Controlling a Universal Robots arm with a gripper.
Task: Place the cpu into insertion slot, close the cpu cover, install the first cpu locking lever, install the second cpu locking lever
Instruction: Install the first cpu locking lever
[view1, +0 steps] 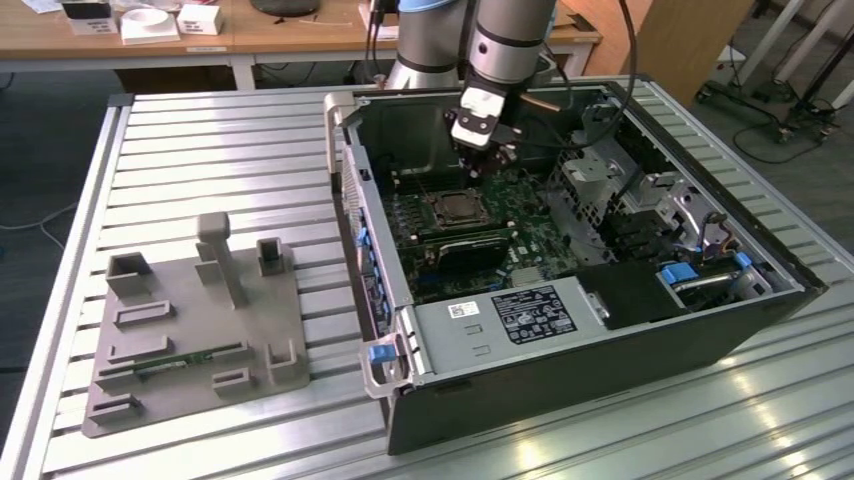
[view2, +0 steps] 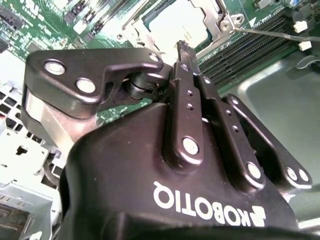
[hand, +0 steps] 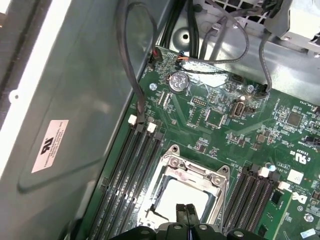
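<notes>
The gripper (hand: 186, 209), pressed together on nothing, is held just above the cpu (hand: 170, 196) seated in the insertion slot (hand: 151, 214) under the cpu cover (hand: 195, 170), which could be scratched by a misaligned descent.

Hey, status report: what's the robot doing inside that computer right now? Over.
Gripper jaws shut, empty, poised above small square silvery-tan chip. Chip seated, thin silvery metal frame plate looks down around it. Black cable off aside.
</notes>
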